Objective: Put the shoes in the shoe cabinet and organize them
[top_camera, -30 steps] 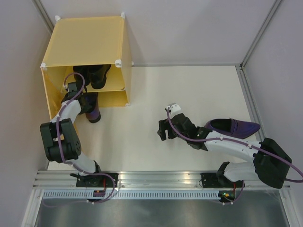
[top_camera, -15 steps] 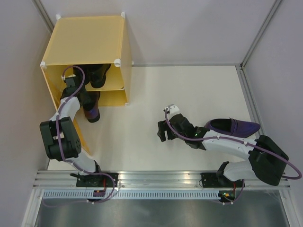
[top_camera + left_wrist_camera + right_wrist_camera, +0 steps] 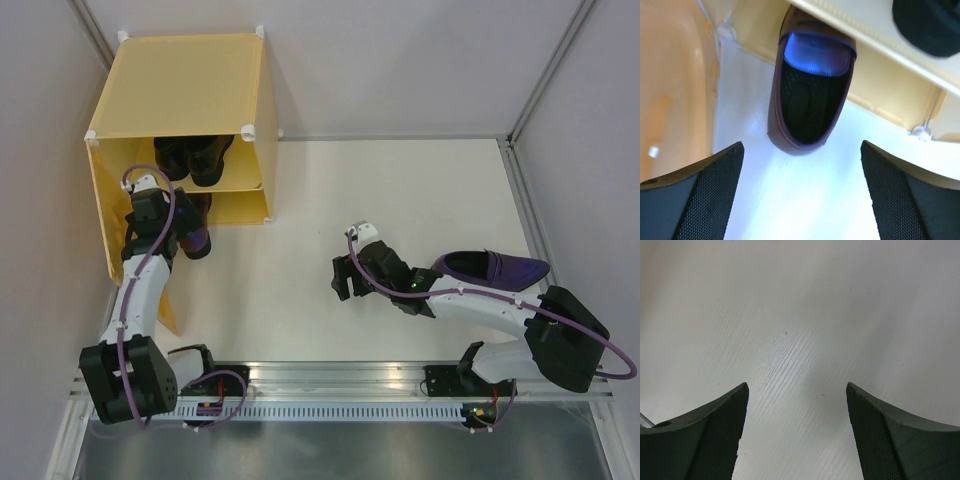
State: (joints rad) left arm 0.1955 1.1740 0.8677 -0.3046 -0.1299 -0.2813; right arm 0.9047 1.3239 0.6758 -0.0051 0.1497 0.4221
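Note:
The yellow-orange shoe cabinet (image 3: 185, 85) stands at the back left with its door (image 3: 103, 215) swung open. Two black shoes (image 3: 195, 155) sit on its inner shelf (image 3: 880, 40); one black shoe (image 3: 930, 25) shows at the top right of the left wrist view. A purple shoe (image 3: 196, 232) (image 3: 810, 105) lies with its toe under the shelf and its heel sticking out. My left gripper (image 3: 168, 238) (image 3: 802, 200) hovers open just behind that heel, touching nothing. The other purple shoe (image 3: 495, 268) lies on the table at the right. My right gripper (image 3: 345, 275) (image 3: 797, 435) is open over bare table.
The open door (image 3: 670, 100) stands close on the left of my left gripper. Grey walls enclose the white table (image 3: 400, 190) on three sides, with a metal rail (image 3: 330, 375) along the near edge. My right arm's forearm lies just in front of the purple shoe on the table.
My left gripper opened and let go of the purple shoe, then rose a little, staying at the cabinet. The shoe stays half inside the lower compartment. The right arm has not moved.

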